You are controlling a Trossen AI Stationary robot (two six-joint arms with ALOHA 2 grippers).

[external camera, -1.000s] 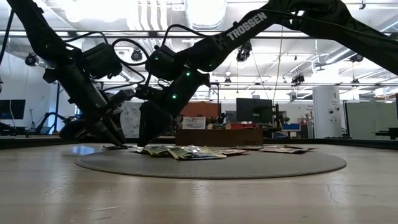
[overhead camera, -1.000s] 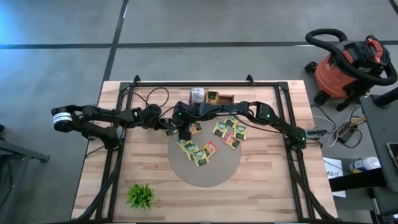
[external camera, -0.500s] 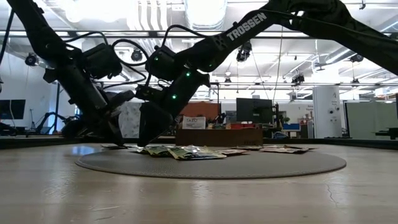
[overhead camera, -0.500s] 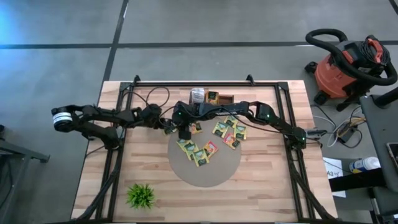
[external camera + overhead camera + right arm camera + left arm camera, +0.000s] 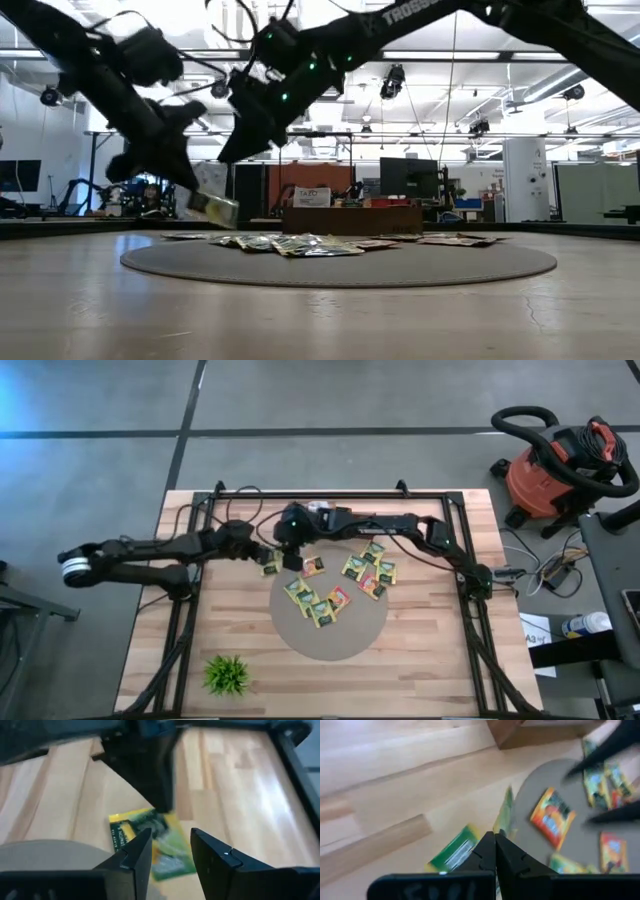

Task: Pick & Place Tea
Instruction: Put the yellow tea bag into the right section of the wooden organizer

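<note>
Several flat tea sachets (image 5: 330,600), yellow-green and orange, lie on a round grey mat (image 5: 350,640). My left gripper (image 5: 188,192) is shut on one yellow-green sachet (image 5: 213,208), which hangs just off the mat's far left rim. That sachet also shows below the fingers in the right wrist view (image 5: 150,840). My right gripper (image 5: 292,559) hovers open close beside it, higher up (image 5: 232,150), with nothing between its fingers. Another green sachet (image 5: 452,852) lies on the wood. My left gripper pinches the sachet at its upper edge (image 5: 156,817) between its two shut fingers. The fingers slant down from the table's left. The sachet hangs tilted below the fingertips, clear of the table, and shows edge-on (image 5: 504,815) in the left wrist view.
A wooden box (image 5: 350,516) stands at the far edge behind the mat. A small green plant (image 5: 228,673) sits near the front left. Black frame rails (image 5: 190,610) run along the table's sides. A red shop vacuum (image 5: 555,470) stands on the floor to the right.
Both grippers have risen from the mat's far left rim. My left gripper has drawn back a little toward the table's left with the sachet, which has come off the surface and now hangs clear. My right gripper has gone up and toward the far edge, still open.
</note>
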